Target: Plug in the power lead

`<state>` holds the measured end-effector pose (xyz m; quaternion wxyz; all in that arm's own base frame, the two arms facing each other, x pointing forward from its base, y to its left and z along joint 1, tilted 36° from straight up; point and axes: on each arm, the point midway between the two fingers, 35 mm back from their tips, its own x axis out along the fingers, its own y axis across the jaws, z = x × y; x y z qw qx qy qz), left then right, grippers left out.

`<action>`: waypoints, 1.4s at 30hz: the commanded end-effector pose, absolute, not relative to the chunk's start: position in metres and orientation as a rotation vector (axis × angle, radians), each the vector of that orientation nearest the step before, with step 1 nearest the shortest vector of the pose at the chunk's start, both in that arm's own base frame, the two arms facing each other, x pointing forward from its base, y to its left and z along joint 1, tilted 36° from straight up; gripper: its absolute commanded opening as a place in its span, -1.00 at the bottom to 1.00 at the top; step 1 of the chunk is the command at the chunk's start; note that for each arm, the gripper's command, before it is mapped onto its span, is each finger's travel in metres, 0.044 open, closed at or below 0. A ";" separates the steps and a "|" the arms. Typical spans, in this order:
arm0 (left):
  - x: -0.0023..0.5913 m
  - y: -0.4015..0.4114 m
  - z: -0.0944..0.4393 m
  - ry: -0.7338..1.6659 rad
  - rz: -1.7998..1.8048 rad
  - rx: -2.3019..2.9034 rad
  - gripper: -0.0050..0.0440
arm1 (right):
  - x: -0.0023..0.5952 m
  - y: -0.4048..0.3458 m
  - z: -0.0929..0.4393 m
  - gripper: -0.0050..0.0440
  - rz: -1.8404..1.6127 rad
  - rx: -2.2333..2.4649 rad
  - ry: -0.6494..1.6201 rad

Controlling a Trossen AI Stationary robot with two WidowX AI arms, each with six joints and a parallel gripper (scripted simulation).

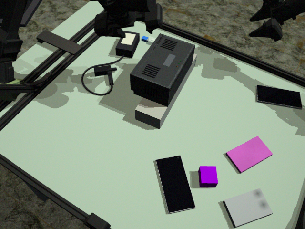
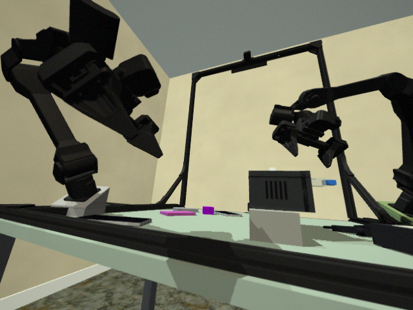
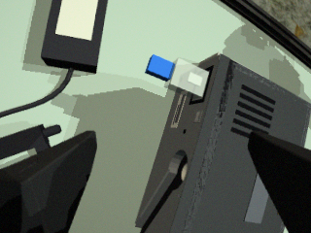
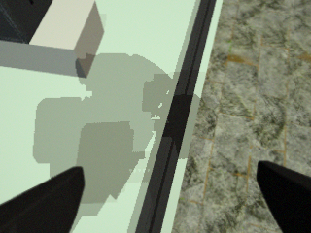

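Showing why each part sits as it does: the appliance (image 1: 152,61) (image 2: 280,190) (image 3: 233,160) rests on a pale block (image 1: 150,110) (image 2: 275,227) (image 4: 68,21), which seems meant to raise the round jack (image 3: 184,172) and its slanting groove (image 3: 160,199) for access. The right-angle power lead (image 1: 103,70) (image 2: 348,229) (image 3: 19,142) lies unplugged on the desk (image 1: 74,135), left of the appliance in the upper left of the top frame; its cord (image 1: 82,78) (image 3: 58,92) loops back to the power brick (image 1: 124,51) (image 2: 393,235) (image 3: 68,59), a bend that should leave slack. My left pincer (image 1: 137,34) (image 2: 312,161) (image 3: 173,139) hangs above the jack side, fingers spread nearly fully, holding and touching nothing. My right pincer (image 1: 249,27) (image 2: 159,143) (image 4: 169,172), upper right in the top frame, is spread equally wide and empty, apart from everything. Next, I judge, comes grasping the lead's body, barrel unobstructed.
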<state>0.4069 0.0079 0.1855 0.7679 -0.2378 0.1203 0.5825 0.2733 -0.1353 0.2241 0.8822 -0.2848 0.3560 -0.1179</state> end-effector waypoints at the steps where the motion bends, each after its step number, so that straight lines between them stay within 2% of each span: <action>1: 0.407 0.008 0.185 0.261 1.264 -0.516 0.84 | 0.273 -0.135 0.224 0.84 -0.246 -0.593 0.741; 22: 0.404 0.011 0.183 0.295 1.259 -0.490 0.84 | 0.273 -0.135 0.224 0.84 -0.246 -0.593 0.741; 42: 0.326 0.060 0.129 0.902 0.961 0.013 0.84 | 0.273 -0.135 0.224 0.84 -0.246 -0.593 0.741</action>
